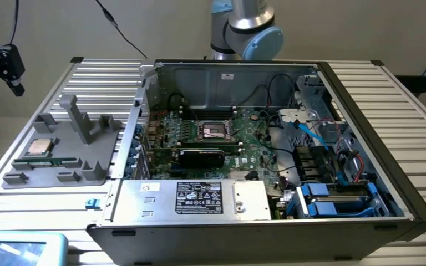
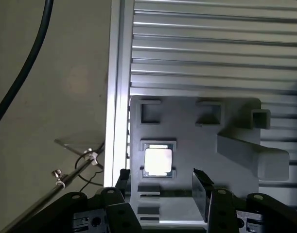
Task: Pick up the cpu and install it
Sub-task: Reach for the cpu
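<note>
1. The pincer (image 1: 0, 83) hangs at the exterior view's far left, its jaws spread wide and holding nothing.
2. The cpu (image 1: 39, 147) lies flat in a recess of the grey holder (image 1: 87, 166), below the pincer and well apart. In the wrist view the cpu (image 2: 158, 160) sits ahead of the fingers (image 2: 201, 189), in line with their gap.
3. It looks light, stiff and thin, with a slick metal top. I judge it fragile: grip two opposite edges gently and keep it level.
4. Glare hides any marking on it, and the label (image 1: 198, 198) on the computer case (image 1: 390, 160), farther right, is too small to read.
</note>
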